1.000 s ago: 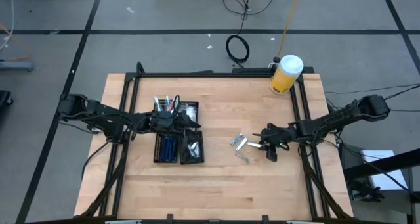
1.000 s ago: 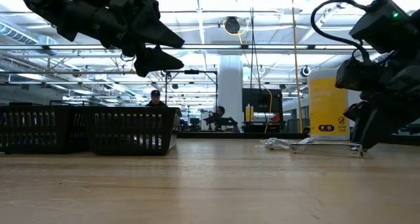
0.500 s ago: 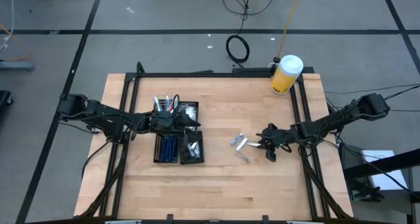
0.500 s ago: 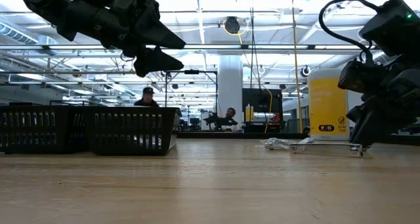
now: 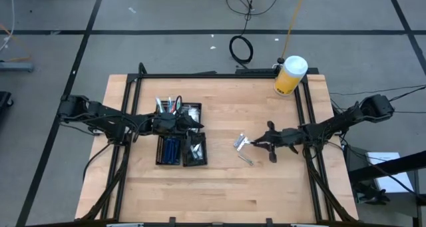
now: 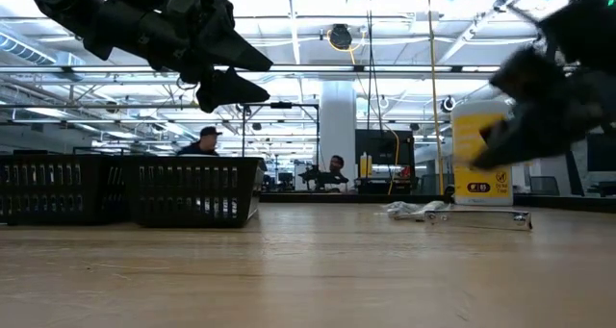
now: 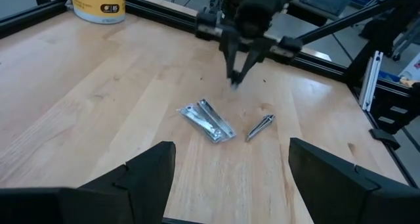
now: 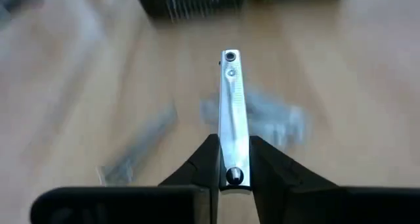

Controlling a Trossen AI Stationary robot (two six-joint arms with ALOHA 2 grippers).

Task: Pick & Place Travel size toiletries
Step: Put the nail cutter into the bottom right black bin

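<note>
Right jaws: right gripper (image 8: 234, 159) is clamped narrow on a flat silvery metal piece (image 8: 232, 112) that looks like a nail clipper, gripped at its near end, the rest sticking straight out ahead of the fingers (image 8: 205, 163).
Right gripper place: over the right half of the wooden surface (image 5: 219, 180), lifted off the wood, above the loose items; in the low view it is a blurred dark shape in front of the yellow jar (image 6: 478, 153).
Loose toiletries: two clear-silvery packets (image 7: 207, 121) lie overlapping on the surface, with a small silvery nail clipper just beside them, apart from the held piece.
Left jaws: left gripper (image 5: 195, 126) stands wide open and holds nothing; it hovers above the black tray (image 5: 180, 135).
Tray contents: blue razor-like pieces (image 5: 171, 149) in one compartment, thin white, green and pink sticks (image 5: 168, 104) in another, white-clear packets (image 5: 194, 111) in a third.
Far side: the jar with its white lid stands at the far right corner of the surface.
Room beyond: people sit behind the tray in the low view.
Change: a second ago the right gripper was low at the surface with its jaws wider; now it has closed on the metal piece, risen and shifted toward the packets. The left arm has not moved.
</note>
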